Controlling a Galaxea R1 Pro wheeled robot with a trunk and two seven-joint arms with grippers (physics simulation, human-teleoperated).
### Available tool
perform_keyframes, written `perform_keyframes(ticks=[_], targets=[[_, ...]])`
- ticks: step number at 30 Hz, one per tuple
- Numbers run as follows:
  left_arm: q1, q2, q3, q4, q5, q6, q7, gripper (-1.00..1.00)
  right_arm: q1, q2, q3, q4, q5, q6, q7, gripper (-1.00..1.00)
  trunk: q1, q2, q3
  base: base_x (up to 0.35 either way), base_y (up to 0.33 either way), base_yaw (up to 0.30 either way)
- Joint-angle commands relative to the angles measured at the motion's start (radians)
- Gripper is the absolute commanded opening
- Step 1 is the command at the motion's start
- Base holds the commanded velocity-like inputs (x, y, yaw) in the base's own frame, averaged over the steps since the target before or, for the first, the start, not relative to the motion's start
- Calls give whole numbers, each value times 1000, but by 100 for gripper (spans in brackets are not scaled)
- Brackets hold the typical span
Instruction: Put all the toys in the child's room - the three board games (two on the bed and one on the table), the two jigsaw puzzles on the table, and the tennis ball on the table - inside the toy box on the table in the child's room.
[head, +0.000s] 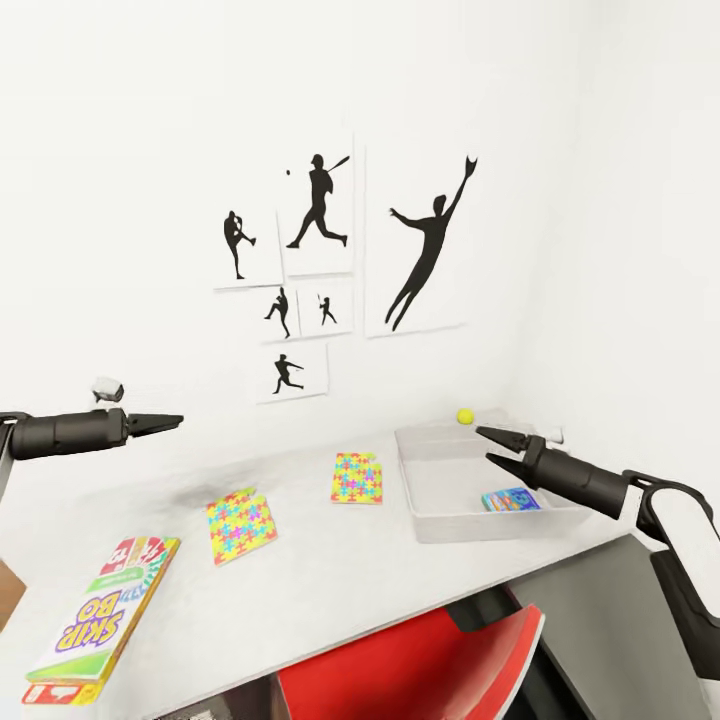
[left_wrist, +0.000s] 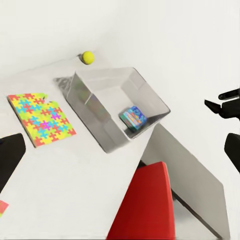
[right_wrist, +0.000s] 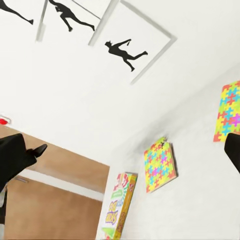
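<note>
The toy box (head: 430, 500) wall hides the lower part of the small blue board game (head: 510, 499), whose lettering is too small to read.

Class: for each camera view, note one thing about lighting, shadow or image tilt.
Head view: even, soft light, with faint shadows beside the jigsaw puzzles. Left wrist view: the toy box casts a soft grey shadow, no glare. Right wrist view: the picture is tilted, so the table slants steeply.
</note>
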Motion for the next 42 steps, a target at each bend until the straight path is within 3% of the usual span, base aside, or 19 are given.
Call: perform_keyframes(ticks=[1,8,12,16,19,22,23,26,34,39,42], targets=[[4,3,1,0,-7,10,-7,100,6,0,-7,0,10,4,20,100,1,-2,-1,-34,12,99],[93,56,15,2,-4,-23,-10,100,131,1,-78,-28,12,4,121,100,1,-2,10,-48,3,99],[162,74,65,4,-3,-32,-13,100,231,7,-101,-40,17,-6,226,100,1,-2,16,-230,0,101],[221,78,112,5,-3,-54,-13,100,289,10,-91,-43,59,-63,263,100,1,-2,22,-152,0,139],[249,79,176,5,-1,-91,-13,100,319,11,-58,-44,115,-112,296,100,1,-2,25,-49,0,217],[259,81,235,0,-2,-102,-13,100,327,14,-16,-45,141,-137,332,100,1,-2,26,-19,0,264],[262,83,259,-1,-4,-106,-13,100,329,15,11,-45,148,-154,342,100,1,-2,26,-30,0,280],[266,86,289,-2,-8,-114,-13,100,332,15,83,-45,155,-220,359,100,1,-2,27,-112,2,286],[269,84,303,-3,-8,-119,-13,100,323,16,206,-45,179,-284,360,100,1,-2,27,-263,16,292],[269,84,304,-3,-9,-120,-13,100,315,20,223,-45,243,-289,359,100,1,-2,27,-304,46,294],[269,81,304,-3,-9,-120,-13,100,313,37,226,-45,263,-290,360,100,1,-2,27,-295,114,294]])
